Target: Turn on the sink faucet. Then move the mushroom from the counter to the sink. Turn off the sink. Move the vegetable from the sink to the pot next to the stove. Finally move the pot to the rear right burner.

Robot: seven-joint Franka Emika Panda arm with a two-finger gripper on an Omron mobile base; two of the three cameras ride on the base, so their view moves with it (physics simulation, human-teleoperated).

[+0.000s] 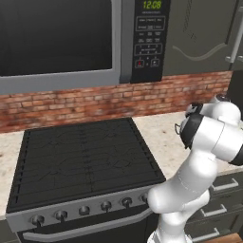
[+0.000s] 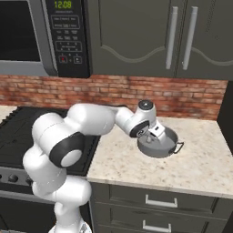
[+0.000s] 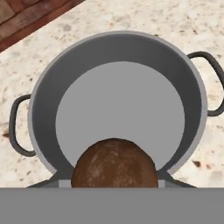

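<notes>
A grey pot (image 3: 118, 105) with two loop handles stands on the speckled counter, right of the stove (image 2: 18, 132). In the hand view a round brown mushroom (image 3: 114, 164) sits at the bottom, over the pot's near rim, between the fingertips that grip it. In the right base view my gripper (image 2: 149, 139) points down over the left side of the pot (image 2: 169, 144), shut on the mushroom. The pot's floor is bare.
The black stove top (image 1: 80, 156) with front knobs lies left of the counter. A microwave (image 1: 57, 38) hangs above it, and dark cabinets (image 2: 182, 36) hang over the pot. A brick wall (image 2: 191, 95) backs the counter.
</notes>
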